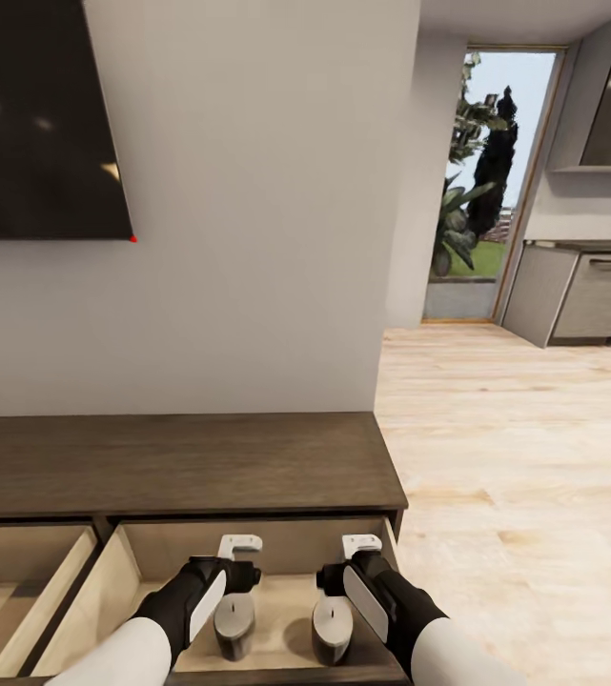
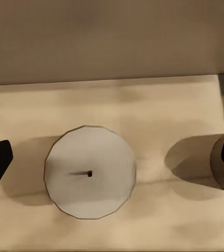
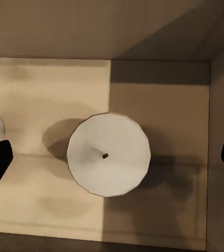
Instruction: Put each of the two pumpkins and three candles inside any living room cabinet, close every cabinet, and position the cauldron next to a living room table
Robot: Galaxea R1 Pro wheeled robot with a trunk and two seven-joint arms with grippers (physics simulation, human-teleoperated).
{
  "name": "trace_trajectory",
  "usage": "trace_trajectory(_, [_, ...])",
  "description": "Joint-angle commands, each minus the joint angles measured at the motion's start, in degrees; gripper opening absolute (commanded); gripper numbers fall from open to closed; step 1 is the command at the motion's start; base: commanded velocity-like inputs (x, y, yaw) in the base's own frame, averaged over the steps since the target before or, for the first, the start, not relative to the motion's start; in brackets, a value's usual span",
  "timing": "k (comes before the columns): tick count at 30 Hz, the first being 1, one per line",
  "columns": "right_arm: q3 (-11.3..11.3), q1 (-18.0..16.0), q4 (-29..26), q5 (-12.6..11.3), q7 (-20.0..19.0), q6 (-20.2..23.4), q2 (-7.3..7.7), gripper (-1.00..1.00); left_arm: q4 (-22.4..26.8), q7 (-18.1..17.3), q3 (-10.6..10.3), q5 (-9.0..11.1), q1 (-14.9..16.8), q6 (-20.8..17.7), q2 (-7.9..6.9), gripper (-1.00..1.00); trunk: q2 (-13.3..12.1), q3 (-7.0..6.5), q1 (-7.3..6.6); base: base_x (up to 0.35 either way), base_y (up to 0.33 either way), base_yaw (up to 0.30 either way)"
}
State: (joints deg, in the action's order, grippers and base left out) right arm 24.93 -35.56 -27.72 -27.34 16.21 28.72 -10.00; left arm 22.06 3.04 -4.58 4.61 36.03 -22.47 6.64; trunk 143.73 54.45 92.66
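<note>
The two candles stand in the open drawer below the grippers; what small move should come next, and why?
Probably lift both grippers, left and right, straight up out of the drawer. Each candle stands on the drawer floor between open fingers, so both look released.

You see the long dark-brown wooden cabinet [image 1: 181, 462] with its pale drawer [image 1: 167, 553] open; two squat white candles [image 1: 234, 619] [image 1: 332, 624] stand upright inside, apart.
</note>
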Motion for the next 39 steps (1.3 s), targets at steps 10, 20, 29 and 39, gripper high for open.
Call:
trace_trajectory(10, [0.2, 0.0, -1.3, -0.7, 0.1, -1.2, 0.00, 1.00, -0.3, 0.2, -0.2, 0.9, 0.6, -1.7, -0.25, 1.00, 0.0, -1.05, -0.14, 0.000, 0.000, 0.000])
trace_trajectory(20, [0.2, 0.0, -1.3, -0.7, 0.1, -1.2, 0.00, 1.00, -0.3, 0.2, -0.2, 0.9, 0.6, -1.7, -0.25, 1.00, 0.0, -1.05, -0.14, 0.000, 0.000, 0.000])
trace_trajectory(29, [0.2, 0.0, -1.3, -0.7, 0.5, -1.2, 0.00, 1.00, -0.2, 0.2, -0.2, 0.9, 0.5, -2.0, -0.27, 1.00, -0.1, -1.27, -0.17, 0.000, 0.000, 0.000])
trace_trajectory(39, [0.1, 0.0, -1.3, -1.8, -4.9, -1.1, 0.00, 1.00, 0.0, 0.4, -0.4, 1.0, -0.1, -4.2, -0.44, 1.00, -0.1, -2.60, -0.32, 0.000, 0.000, 0.000])
